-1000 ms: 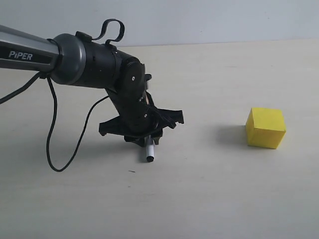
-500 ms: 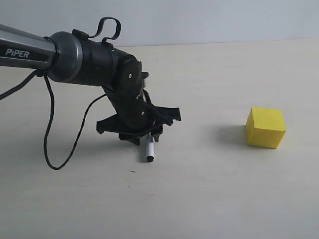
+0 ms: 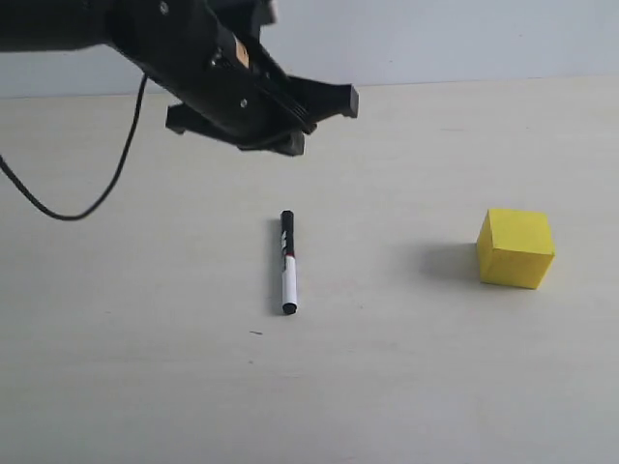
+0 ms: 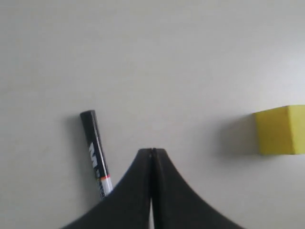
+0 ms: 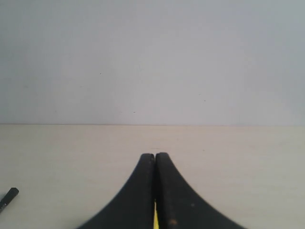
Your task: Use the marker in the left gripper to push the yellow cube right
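Observation:
The marker lies flat on the table, black cap end toward the far side, white barrel toward the front; nothing holds it. My left gripper hangs above and behind it, raised off the table. In the left wrist view the left gripper has its jaws pressed together on nothing, with the marker beside them. The yellow cube stands far right of the marker, untouched, and the cube also shows at the left wrist view's edge. My right gripper is shut; a yellow sliver shows behind its fingers.
A black cable loops down from the left arm above the light table. A pale wall runs behind the table's far edge. The marker's cap peeks into the right wrist view.
The left gripper, earlier low over the marker's upper half, has risen and moved back. The marker now lies free on the table where it was. The cube has not moved.

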